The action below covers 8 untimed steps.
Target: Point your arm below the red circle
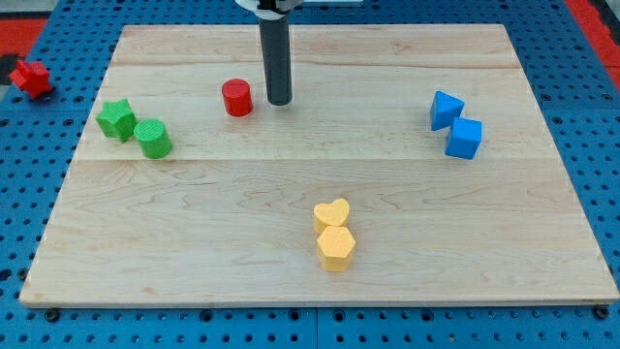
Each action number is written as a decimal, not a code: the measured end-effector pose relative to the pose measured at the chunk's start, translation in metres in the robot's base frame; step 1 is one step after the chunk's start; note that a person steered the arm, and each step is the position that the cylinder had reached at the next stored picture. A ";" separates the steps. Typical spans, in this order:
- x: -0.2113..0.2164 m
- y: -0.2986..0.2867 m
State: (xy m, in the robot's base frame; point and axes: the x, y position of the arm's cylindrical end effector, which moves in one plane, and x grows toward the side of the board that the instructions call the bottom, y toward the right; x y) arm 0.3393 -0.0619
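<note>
1. Nearest the camera sat the yellow hexagon [335,247], touching the yellow heart [331,213] just behind it; both lay near the front middle of the counter [194,252].
2. The red circle [236,98], a short red cylinder, stood on the far half of the counter, left of centre.
3. My tip [279,102] rested on the counter just to the right of the red circle, level with it and apart from it by a narrow gap, not touching.
4. The relation that mattered: the red circle lay to the left of my tip, while the target spot lay on the near side of the circle. I judged the coming move to be a slide toward the near edge and then left, curving round the circle so as not to knock it.
5. There was no hand on this arm, only the straight dark rod, so nothing opened, closed or held anything; only one arm was present.
6. Count of things: one red circle on the counter; two yellow blocks; two green blocks, a green star [116,119] and a green cylinder [153,139], touching at the left; two blue blocks, a blue block [446,109] of unclear shape and a blue cube [464,139], touching at the right.
7. One more red block [31,78] lay off the counter at the far left, on the blue pegboard [39,194].
</note>
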 end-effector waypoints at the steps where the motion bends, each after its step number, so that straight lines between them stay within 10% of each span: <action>1: -0.037 -0.050; 3: -0.016 -0.167; 6: -0.013 -0.014; 8: 0.006 -0.033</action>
State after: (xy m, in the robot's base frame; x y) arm 0.3451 -0.0950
